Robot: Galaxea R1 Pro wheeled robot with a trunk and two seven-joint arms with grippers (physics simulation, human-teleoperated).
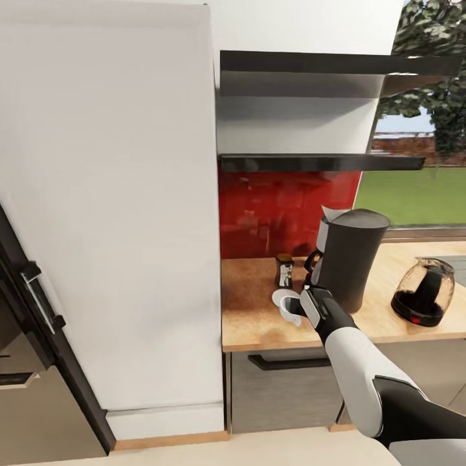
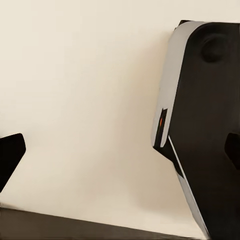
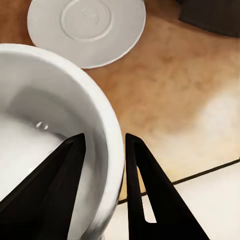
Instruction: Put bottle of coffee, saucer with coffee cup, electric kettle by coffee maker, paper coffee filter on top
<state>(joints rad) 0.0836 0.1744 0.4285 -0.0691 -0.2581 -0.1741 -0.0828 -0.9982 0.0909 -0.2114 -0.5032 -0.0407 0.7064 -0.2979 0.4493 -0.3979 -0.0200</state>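
Head view first: the right claw [image 1: 299, 310] is out over the front part of the table [image 1: 252, 323], carrying the cup [image 1: 290, 312], which is tipped on its side instead of upright. The right wrist view explains why: the two dark fingers [image 3: 145, 190] pinch the cup's rim wall, one inside the bowl and one outside, so that claw is clamped on the cup and the cup just hangs from its edge. Pretty sensible grip for something that small, since the handle would be hard to catch.

The saucer [image 3: 87, 27] lies flat on the wood just past the cup, close to the coffee maker [image 1: 349, 259]. I'd guess the cup is about to go onto it, and it'll need turning upright first.

The rest looks mostly sorted. The coffee bottle [image 1: 284, 270] stands on the table just beside the coffee maker, near the red back wall. A white paper filter [image 1: 331, 215] peeks up at the rim of the coffee maker's lid. The glass kettle [image 1: 426, 291] sits on the coffee maker's other side, a little apart.

Left wrist view shows pale floor and a piece of the robot's own body; that claw's finger tips sit at opposite edges of the picture, so it's spread wide and holding nothing.
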